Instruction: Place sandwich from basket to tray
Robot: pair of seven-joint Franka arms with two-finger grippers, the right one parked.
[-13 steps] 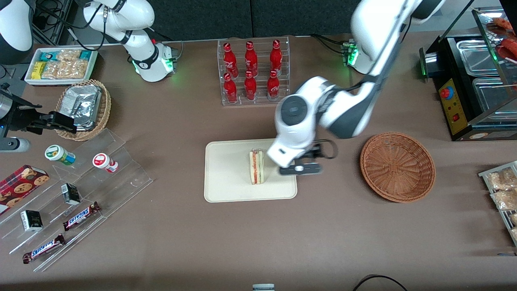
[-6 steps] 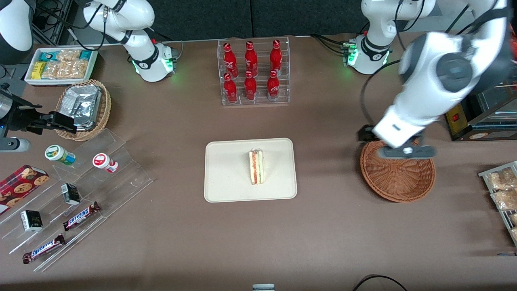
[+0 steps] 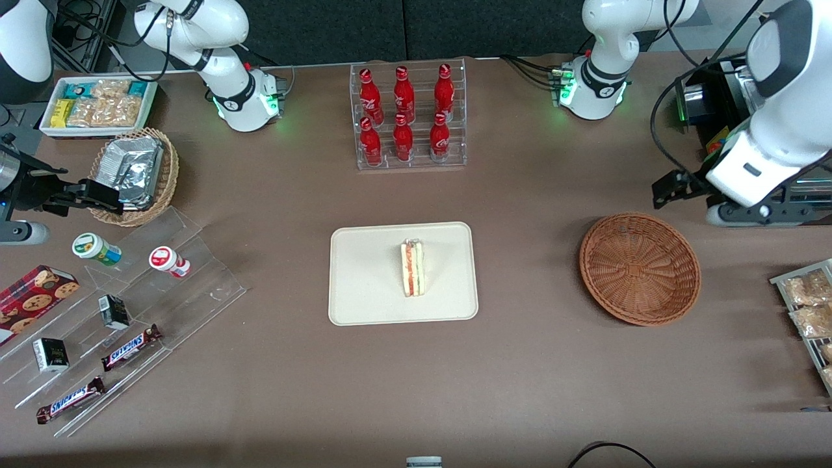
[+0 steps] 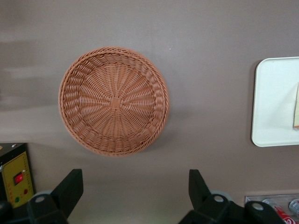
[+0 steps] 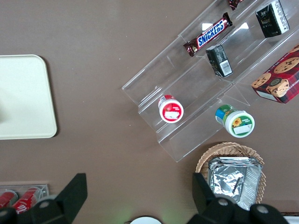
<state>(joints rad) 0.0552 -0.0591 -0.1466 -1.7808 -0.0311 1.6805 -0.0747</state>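
1. One sandwich (image 3: 413,268) in scene, standing on edge on the tray (image 3: 364,286), filling stripe up, offset toward the working arm's end of the tray and clear of the rim all round.
2. Basket (image 3: 640,268) has nothing in it; the left wrist view confirms this straight down into the weave (image 4: 113,100).
3. Gripper (image 4: 135,196) is released: fingers (image 4: 69,186) spread wide with nothing between them. It sits high above bare table, farther from the front camera than the basket, near the black appliance (image 3: 734,149) at the working arm's end.
4. View differences: the front view shows the gripper only as a dark bar under the wrist, with the finger gap not readable. The wrist view shows the gap, but only a corner of the tray (image 4: 275,107) and a sliver of the sandwich (image 4: 296,109).
5. Counts: one sandwich, one tray, one red-brown basket, six red bottles (image 3: 403,110) in a clear rack, two Snickers bars (image 3: 130,346) on the clear stepped stand.
6. Room: a wide strip of bare brown table (image 3: 526,260) lies between tray and basket, which are well apart. There is open table on the front-camera side of both.
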